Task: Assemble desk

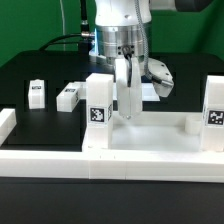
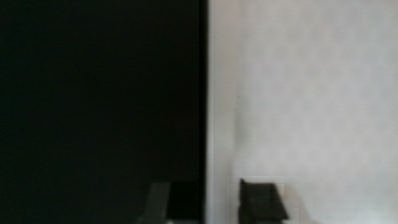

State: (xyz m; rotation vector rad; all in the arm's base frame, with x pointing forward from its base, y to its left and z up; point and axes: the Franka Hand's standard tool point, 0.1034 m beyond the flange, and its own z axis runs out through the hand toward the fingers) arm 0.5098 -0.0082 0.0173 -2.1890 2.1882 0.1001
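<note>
The desk's white tabletop [image 1: 150,127] lies low in the middle, against the front border wall. Two white legs stand upright at its ends, one towards the exterior view's left [image 1: 97,100] and one towards its right [image 1: 213,105], each with a black-white tag. Two more tagged legs [image 1: 37,93] [image 1: 68,96] lie loose on the black table further left. My gripper [image 1: 128,113] reaches straight down onto the tabletop's rim. In the wrist view the tabletop [image 2: 302,100] fills one side as a white surface. Its edge runs between my gripper's [image 2: 210,186] dark fingers [image 2: 262,200], which stand close together on it.
A long white border wall [image 1: 110,160] runs along the front, with a short return at the exterior view's left [image 1: 8,122]. The marker board [image 1: 150,92] shows partly behind the arm. Black table surface lies around the loose legs.
</note>
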